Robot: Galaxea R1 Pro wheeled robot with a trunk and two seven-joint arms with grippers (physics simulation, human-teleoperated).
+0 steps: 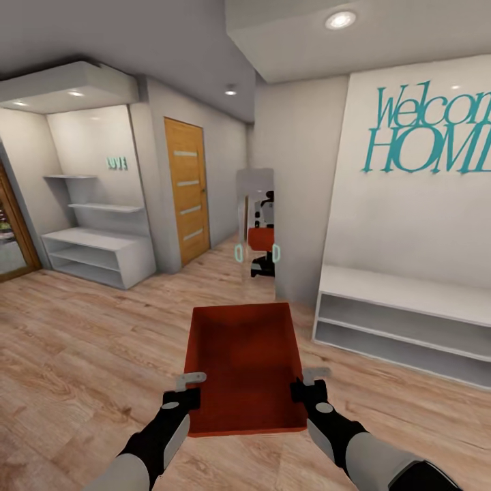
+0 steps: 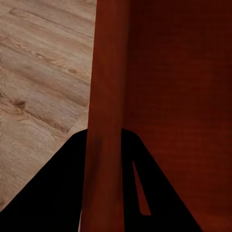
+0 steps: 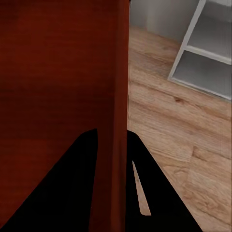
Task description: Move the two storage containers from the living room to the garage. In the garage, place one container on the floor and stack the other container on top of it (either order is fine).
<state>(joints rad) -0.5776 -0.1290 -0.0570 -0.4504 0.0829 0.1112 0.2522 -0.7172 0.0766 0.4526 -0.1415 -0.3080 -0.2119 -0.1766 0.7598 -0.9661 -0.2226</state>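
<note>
Both arms reach forward at the bottom of the head view, each ending at a side wall of one orange-red storage container (image 1: 242, 365). On the left, the left pincer (image 1: 189, 389) is closed on the bin's left wall near its close corner; the left wrist view shows that wall (image 2: 104, 121) running upright between the two dark fingers (image 2: 58, 193), one inside the bin and one outside. On the right, the right pincer (image 1: 305, 387) clamps the opposite wall in the same way, and its wrist view shows the thin wall (image 3: 121, 96) caught between its dark fingers (image 3: 63, 193).

Held between the two arms, the container hangs in the air above the light wood plank floor (image 1: 82, 354), open side up, its long axis pointing away from the robot. Its inside is bare red.

Past the bin to the right, a low white open shelf unit (image 1: 402, 327) stands against a white wall with teal lettering (image 1: 433, 129). Straight ahead, a narrow mirror (image 1: 258, 232) shows the robot's reflection with the red bin. Farther left is a wooden door with glass slits (image 1: 185, 198), then white stepped shelves (image 1: 95, 239) in an alcove.
</note>
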